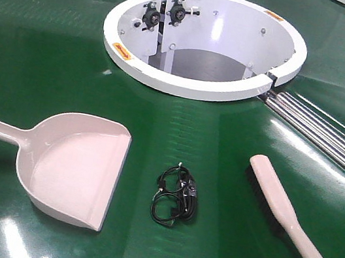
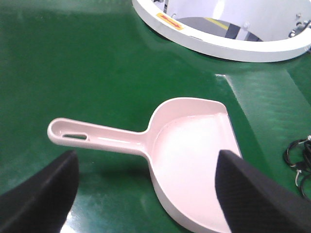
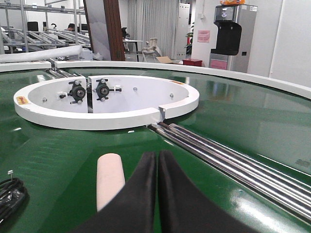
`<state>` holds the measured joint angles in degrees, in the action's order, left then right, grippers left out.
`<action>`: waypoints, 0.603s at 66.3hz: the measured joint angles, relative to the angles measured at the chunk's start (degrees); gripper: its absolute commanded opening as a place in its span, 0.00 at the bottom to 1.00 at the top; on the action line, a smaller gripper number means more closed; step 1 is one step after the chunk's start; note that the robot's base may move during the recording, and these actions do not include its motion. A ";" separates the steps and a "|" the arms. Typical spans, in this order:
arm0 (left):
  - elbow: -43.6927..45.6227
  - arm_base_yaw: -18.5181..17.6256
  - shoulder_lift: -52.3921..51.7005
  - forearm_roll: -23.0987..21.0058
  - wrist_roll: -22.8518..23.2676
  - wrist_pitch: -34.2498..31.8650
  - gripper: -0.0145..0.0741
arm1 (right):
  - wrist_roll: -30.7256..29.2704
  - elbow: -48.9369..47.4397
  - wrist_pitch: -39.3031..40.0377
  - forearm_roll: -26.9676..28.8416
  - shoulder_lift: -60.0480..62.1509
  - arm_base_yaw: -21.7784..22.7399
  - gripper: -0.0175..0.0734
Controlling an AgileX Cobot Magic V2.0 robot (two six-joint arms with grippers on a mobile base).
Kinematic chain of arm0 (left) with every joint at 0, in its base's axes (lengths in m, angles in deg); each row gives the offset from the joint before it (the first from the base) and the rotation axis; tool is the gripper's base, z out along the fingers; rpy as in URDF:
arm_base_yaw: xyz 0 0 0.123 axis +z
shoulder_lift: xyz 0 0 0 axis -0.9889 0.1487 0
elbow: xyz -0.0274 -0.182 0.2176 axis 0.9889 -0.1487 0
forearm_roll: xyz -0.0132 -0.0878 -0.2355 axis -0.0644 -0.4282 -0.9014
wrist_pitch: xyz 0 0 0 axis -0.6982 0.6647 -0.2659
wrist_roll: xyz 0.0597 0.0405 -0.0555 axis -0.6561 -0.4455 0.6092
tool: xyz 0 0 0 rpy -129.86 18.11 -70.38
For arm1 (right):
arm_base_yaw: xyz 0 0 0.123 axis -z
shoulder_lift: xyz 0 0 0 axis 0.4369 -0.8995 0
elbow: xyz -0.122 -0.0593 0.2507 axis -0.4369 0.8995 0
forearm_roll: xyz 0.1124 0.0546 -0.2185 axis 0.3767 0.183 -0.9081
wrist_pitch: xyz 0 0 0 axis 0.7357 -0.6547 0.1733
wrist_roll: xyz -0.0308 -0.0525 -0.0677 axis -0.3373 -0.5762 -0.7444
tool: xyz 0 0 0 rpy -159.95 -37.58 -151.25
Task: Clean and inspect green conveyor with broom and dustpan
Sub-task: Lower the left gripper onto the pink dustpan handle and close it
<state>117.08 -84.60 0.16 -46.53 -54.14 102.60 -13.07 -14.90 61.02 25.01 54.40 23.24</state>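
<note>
Dustpan (image 1: 77,166) handle end cut by left edge, front view; broom (image 3: 109,180) in full view at right

Bright overhead light falls evenly on the green belt (image 1: 32,59), leaving pale glare streaks near its front edge and beside the metal rollers (image 1: 330,135). The dustpan (image 1: 77,166) throws a soft shadow under its handle. In the left wrist view the dark fingers (image 2: 252,199) are blurred (too close to focus). The white ring (image 3: 97,116) looks sharp.
</note>
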 measured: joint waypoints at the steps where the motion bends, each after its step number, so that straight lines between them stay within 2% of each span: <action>1: 0.98 0.00 0.58 -0.02 -0.42 0.80 0.77 | 0.00 0.00 0.00 0.00 0.00 0.00 0.18; 14: 17.84 0.00 12.49 -0.13 -10.27 16.92 0.77 | 0.00 0.00 0.00 0.00 0.00 0.00 0.18; 20: 24.33 0.00 18.49 -0.89 -17.57 26.30 0.77 | 0.00 0.00 0.00 0.02 0.00 0.00 0.18; 23: 27.73 0.00 21.67 -1.38 -22.30 32.60 0.77 | 0.00 0.00 0.00 0.02 0.00 0.00 0.18; 27: 30.64 0.00 25.69 -1.84 -28.56 37.62 0.77 | 0.00 0.00 0.00 0.02 0.00 0.00 0.18; 35: 33.39 0.00 30.27 -2.12 -36.77 39.72 0.77 | 0.00 0.00 0.00 0.02 0.00 0.00 0.18; 40: 33.73 0.00 31.87 -1.43 -39.40 39.41 0.77 | 0.00 0.00 0.00 0.02 0.00 0.00 0.18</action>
<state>150.82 -84.60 32.03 -47.96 -93.54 142.01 -13.07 -14.90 61.02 25.03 54.40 23.24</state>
